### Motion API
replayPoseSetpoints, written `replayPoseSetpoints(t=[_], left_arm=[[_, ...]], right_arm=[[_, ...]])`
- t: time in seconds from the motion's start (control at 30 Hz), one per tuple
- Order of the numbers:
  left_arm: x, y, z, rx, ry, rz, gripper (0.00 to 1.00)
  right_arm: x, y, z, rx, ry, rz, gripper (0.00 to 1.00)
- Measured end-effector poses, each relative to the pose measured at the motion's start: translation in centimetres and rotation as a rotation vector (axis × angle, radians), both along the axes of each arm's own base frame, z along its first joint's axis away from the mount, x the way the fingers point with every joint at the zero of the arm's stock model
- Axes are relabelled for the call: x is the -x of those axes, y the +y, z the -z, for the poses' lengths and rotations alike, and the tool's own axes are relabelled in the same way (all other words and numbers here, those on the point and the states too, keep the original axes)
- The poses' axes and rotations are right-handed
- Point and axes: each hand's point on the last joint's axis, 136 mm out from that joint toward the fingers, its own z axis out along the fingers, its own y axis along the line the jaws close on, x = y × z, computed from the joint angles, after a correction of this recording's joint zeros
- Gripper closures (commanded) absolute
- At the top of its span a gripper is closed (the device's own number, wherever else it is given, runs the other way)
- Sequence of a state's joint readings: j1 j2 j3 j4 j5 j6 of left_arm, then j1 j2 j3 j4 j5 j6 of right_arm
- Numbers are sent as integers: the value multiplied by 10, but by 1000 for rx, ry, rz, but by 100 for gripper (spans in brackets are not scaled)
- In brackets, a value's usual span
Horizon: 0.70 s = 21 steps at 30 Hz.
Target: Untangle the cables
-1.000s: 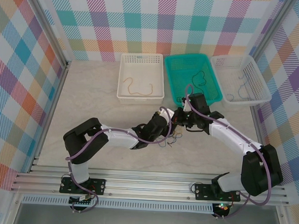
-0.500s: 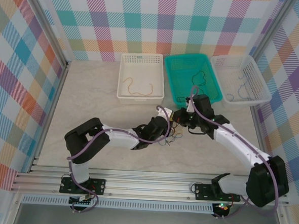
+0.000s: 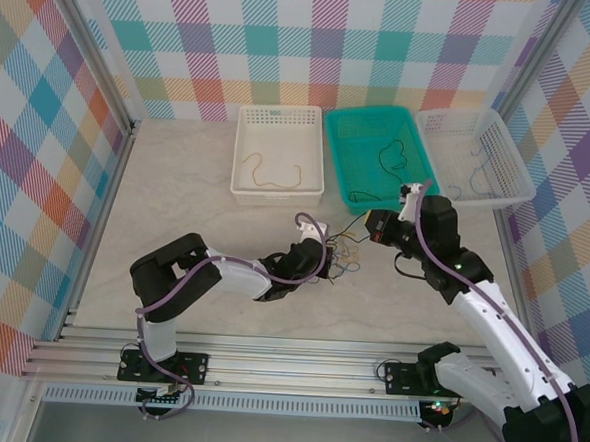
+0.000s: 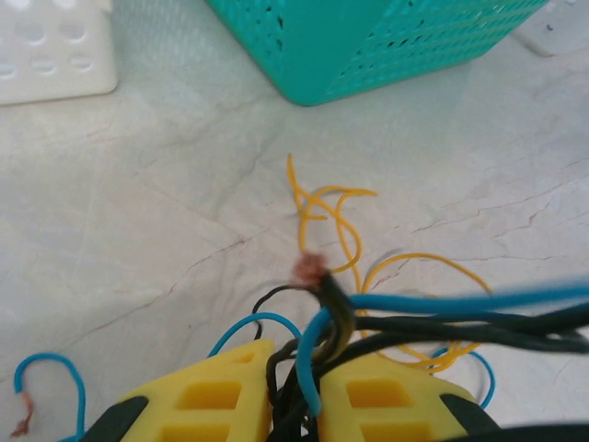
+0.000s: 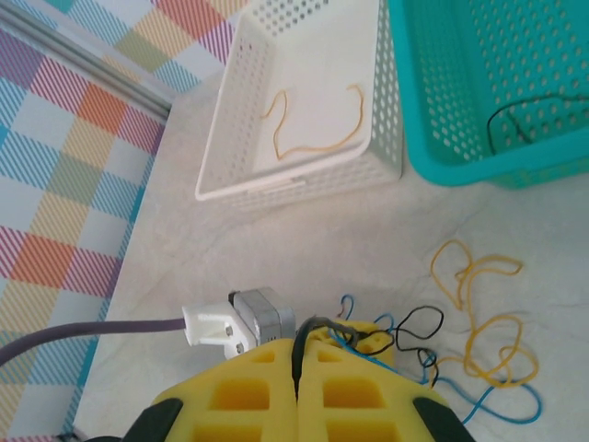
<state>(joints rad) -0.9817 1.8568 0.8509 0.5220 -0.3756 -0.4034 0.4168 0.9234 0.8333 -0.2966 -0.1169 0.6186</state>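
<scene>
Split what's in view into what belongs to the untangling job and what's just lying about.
Belongs to the job:
- tangled cables on the table
- left hand, shut on the bundle
- right hand, shut on a strand of it

Just lying about:
- left white basket
- teal basket
- right white basket

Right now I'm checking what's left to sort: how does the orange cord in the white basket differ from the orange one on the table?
The orange-tan cord lies alone in the white perforated plastic basket; the yellow-orange cord lies on the pale tabletop beside black and blue cords. The orange-tan cord is one open wavy curve; the yellow-orange cord folds into several overlapping loops. Both are thin and limp.
</scene>
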Motion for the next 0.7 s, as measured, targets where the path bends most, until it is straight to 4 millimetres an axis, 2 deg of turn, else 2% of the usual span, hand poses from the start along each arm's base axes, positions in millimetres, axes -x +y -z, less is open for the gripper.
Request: replayPoseSetpoints(t=[0.27, 0.33, 0.43, 0.53, 0.7], left_arm=[[-1, 21, 18, 4, 54, -51, 82], [0, 32, 27, -15, 75, -71, 82], [1, 53, 43, -54, 113, -111, 82], [1, 63, 42, -50, 122, -137, 82], [1, 77, 42, -45, 129, -165, 81]], right_arm=[[-1, -33, -7, 85, -57, 122, 100], [-3, -48, -15, 110, -84, 175, 100], [-10, -70, -42, 136, -151, 256, 100], [-14, -85, -67, 150, -214, 311, 100], [-13, -91, -70, 168, -226, 326, 100]])
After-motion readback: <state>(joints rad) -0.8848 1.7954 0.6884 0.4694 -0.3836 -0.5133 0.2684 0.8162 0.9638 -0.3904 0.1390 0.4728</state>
